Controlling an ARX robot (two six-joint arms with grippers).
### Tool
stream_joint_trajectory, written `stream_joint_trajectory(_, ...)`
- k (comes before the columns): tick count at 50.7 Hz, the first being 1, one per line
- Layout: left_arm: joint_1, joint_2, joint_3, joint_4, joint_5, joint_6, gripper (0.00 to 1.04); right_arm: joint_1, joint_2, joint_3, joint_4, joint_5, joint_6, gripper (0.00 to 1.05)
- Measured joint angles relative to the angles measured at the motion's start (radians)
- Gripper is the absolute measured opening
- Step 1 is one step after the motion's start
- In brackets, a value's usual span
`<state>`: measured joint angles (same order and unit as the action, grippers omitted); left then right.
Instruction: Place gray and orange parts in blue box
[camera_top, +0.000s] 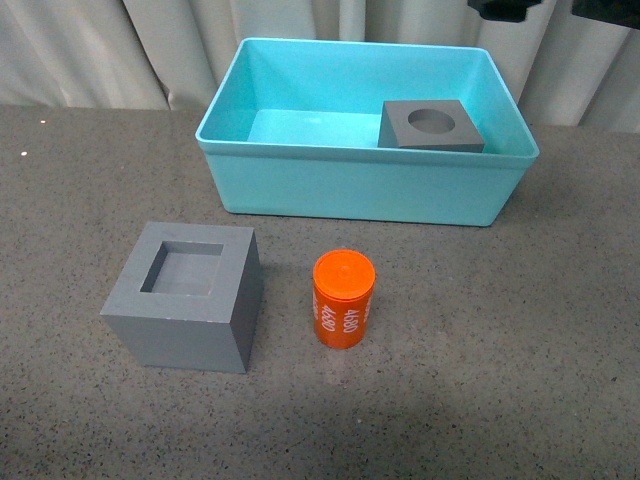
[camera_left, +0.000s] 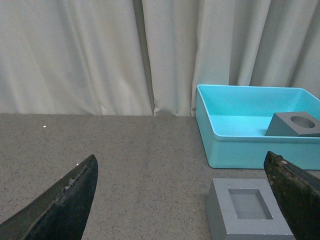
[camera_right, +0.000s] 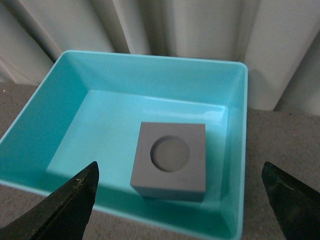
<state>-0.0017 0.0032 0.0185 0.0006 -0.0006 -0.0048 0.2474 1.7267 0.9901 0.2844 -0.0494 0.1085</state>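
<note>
My right hand (camera_right: 179, 165) hangs released above the blue box (camera_right: 150, 75), where the round-recess cube (camera_right: 195, 140) already lies. My left hand (camera_left: 180, 157) is released too, near the square-recess cube (camera_top: 185, 300) on the counter (camera_top: 500, 380). I would close it across the flat sides, avoiding the orange cylinder (camera_top: 343, 298) beside, and lift well over the rim.

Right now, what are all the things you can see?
Table: one, speckled gray, under everything.
Curtain: one, pale, behind table.
Blue box: one, turquoise, back of table.
Round-hole cube: one, gray, inside the blue box.
Square-hole cube: one, gray, on table, front left.
Cylinder: one, orange, upright on table, right of that cube.
Left tool: one, black, open, over the table.
Right tool: one, black, open, above the blue box.
</note>
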Motion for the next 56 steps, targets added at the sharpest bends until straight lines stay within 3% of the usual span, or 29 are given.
stream_joint_trajectory(11, 0.0, 0.0, 0.0, 0.0, 0.0, 0.0, 0.98, 0.023, -0.289, -0.329, -0.016, -0.006, -0.012, 0.95)
stream_joint_trajectory(22, -0.002, 0.002, 0.001, -0.002, -0.002, 0.0, 0.98, 0.048, -0.411, -0.421, -0.019, 0.045, -0.056, 0.95)
stream_joint_trajectory(26, -0.082, 0.206, 0.104, -0.219, -0.326, -0.158, 0.98, 0.048, -0.41, -0.424, -0.019, 0.048, -0.06, 0.95)
stream_joint_trajectory(29, -0.073, 0.34, 0.131, -0.198, -0.4, -0.229, 0.98, 0.047, -0.412, -0.424, -0.018, 0.052, -0.061, 0.95)
stream_joint_trajectory(37, -0.031, 0.652, 0.212, 0.014, -0.304, -0.311, 0.98, 0.049, -0.411, -0.424, -0.018, 0.048, -0.061, 0.95)
stream_joint_trajectory(46, -0.047, 0.98, 0.329, 0.201, -0.174, -0.315, 0.98, 0.049, -0.412, -0.424, -0.018, 0.048, -0.061, 0.95)
stream_joint_trajectory(56, -0.124, 1.334, 0.48, 0.221, -0.055, -0.317, 0.98, 0.049, -0.412, -0.424, -0.018, 0.048, -0.061, 0.95)
